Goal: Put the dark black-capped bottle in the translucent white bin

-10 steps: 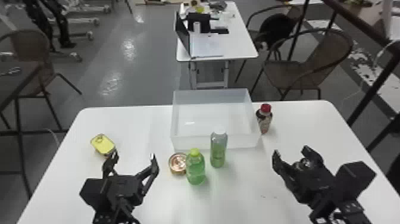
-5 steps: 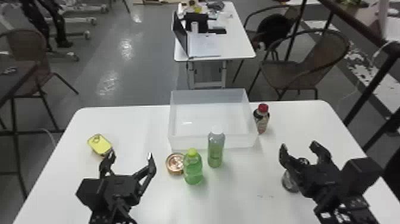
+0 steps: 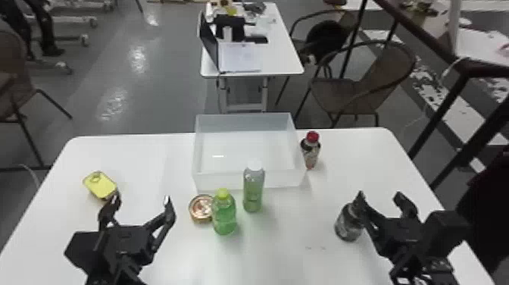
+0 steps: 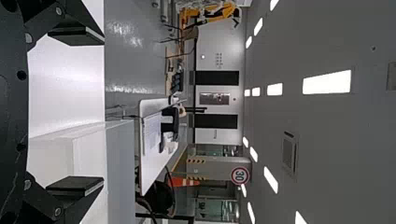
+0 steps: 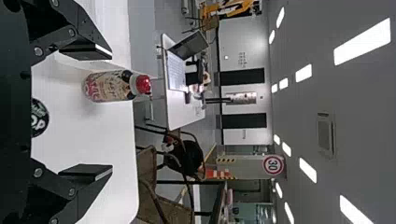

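Right gripper (image 3: 380, 195) shifted rightward — fingers apart, dark bottle (image 3: 347, 226) near it, left gripper (image 3: 141, 199) spread

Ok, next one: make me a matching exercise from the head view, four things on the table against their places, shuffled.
1. Yellow tin
2. Red-capped bottle
3. Copper-coloured tin
4. Dark bottle

A. Just right of the white bin
B. By the right gripper
C. Nearest the left edge of the table
D. Just left of the lime-capped bottle

Pairs: 1-C; 2-A; 3-D; 4-B

Smooth plastic bin (image 3: 219, 182), glossy lime-capped plastic bottle (image 3: 224, 216), shiny coppery metal tin (image 3: 200, 208)
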